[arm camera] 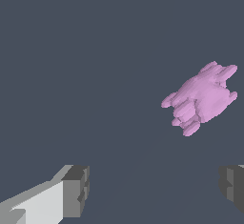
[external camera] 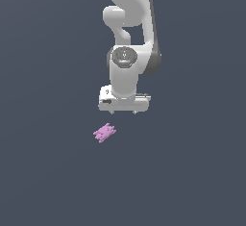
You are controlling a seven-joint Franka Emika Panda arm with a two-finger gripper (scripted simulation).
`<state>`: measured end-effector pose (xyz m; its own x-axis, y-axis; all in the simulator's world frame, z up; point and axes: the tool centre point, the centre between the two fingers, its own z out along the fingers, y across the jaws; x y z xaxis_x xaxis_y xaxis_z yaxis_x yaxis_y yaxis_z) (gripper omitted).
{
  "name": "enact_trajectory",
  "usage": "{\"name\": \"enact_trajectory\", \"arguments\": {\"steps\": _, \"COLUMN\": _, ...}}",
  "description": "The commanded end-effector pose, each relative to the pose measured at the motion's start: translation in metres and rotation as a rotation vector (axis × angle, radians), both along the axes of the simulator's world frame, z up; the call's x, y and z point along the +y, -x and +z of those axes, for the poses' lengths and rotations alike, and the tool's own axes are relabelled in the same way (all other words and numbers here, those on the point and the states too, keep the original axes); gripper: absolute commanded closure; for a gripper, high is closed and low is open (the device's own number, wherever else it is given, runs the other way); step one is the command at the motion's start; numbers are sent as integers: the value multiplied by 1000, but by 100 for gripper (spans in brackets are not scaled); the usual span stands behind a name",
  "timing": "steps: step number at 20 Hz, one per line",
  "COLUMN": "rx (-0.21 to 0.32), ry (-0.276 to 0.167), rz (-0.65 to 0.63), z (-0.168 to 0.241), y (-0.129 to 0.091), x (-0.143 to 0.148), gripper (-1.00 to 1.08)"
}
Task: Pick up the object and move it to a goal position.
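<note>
- Lying flat on the dark ground, the object [external camera: 104, 132] is being seen as a tiny pink-lilac piece with bumpy, notched edges, apart from everything else.
- It is being judged light and rigid; being so thin and low, it is likely being hard to pinch and easy to nudge away.
- A hold across the narrow middle, clear of the knobby ends, is being suggested.
- The gripper [arm camera: 155, 189] is being held above it and off toward the exterior view's right, not touching; the fingers [arm camera: 76, 189] are being kept wide apart, nothing between them.
- One finger is being cut off at the wrist view's edge.
- No goal marker is being shown in either view; object thickness is not being resolved.
</note>
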<state>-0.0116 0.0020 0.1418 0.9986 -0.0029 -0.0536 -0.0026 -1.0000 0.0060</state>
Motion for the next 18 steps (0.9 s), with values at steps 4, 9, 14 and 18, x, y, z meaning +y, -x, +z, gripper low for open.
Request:
{"name": "enact_trajectory", "arguments": {"steps": 4, "rx": -9, "ry": -5, "rz": 12, "z": 4, "y": -2, "x": 6, "gripper": -92}}
{"name": "enact_trajectory", "arguments": {"steps": 9, "rx": -40, "ry": -23, "rz": 54, "z": 19, "y": -9, "x": 29, "gripper": -92}}
{"name": "enact_trajectory", "arguments": {"steps": 14, "rx": -39, "ry": -23, "rz": 43, "z": 17, "y": -9, "x": 27, "gripper": -92}}
{"name": "enact_trajectory", "arguments": {"steps": 18, "rx": -40, "ry": -23, "rz": 3, "z": 14, "y": -11, "x": 22, "gripper": -92}}
